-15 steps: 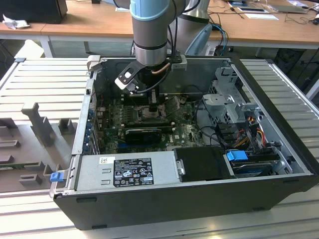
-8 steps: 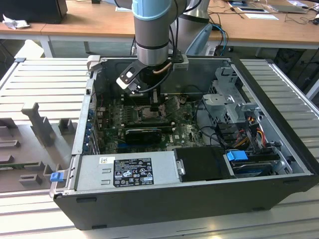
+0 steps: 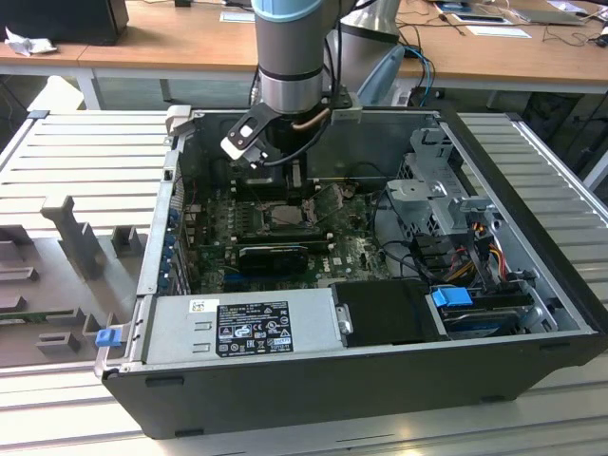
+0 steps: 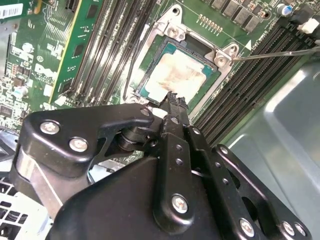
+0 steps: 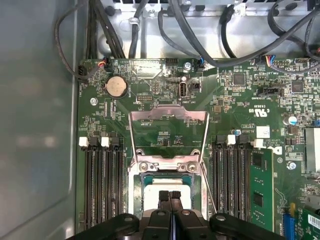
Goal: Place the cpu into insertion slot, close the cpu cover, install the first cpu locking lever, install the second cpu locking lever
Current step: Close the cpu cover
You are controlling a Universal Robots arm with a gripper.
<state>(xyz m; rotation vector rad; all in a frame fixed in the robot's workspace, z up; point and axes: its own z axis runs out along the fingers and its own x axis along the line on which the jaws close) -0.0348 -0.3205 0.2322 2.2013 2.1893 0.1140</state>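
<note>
Cpu [image 4: 180, 75] seated at centre of circuit board [image 5: 150, 90], cover [image 5: 169, 113] flipped open beside it; gripper [image 5: 170, 194] empty, fingers pressed together, tips at cpu's edge.

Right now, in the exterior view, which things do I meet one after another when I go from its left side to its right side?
grey block -> blue clip -> chip socket -> black box -> blue tab
</note>
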